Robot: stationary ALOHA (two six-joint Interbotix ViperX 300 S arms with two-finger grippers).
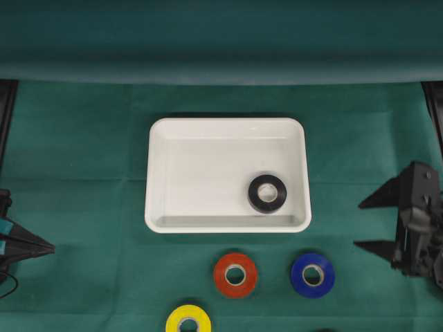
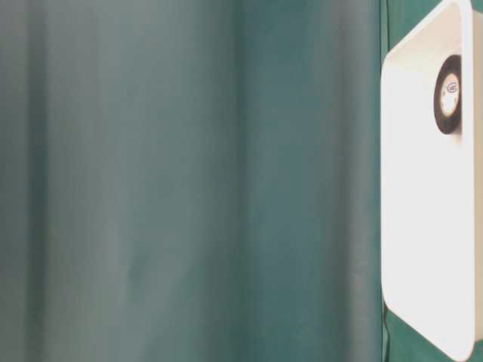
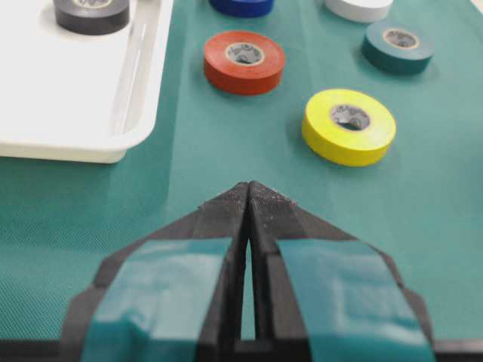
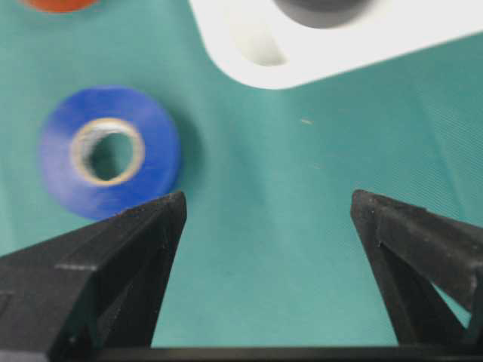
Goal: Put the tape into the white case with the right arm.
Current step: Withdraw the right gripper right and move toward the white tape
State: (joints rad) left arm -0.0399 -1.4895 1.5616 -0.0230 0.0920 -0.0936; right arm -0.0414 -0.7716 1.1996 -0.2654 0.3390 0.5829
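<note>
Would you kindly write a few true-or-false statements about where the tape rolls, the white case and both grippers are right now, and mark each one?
1. A black tape roll lies inside the white case. True.
2. The right gripper is closed on the blue tape roll. False: its jaws stand wide apart and empty, and the blue roll lies on the cloth.
3. The left gripper has its fingers pressed together. True.
4. The red tape roll sits in the case. False: it lies on the green cloth, outside the case's near edge.
5. The yellow tape roll is stacked on the red one. False: it lies apart from it on the cloth.
</note>
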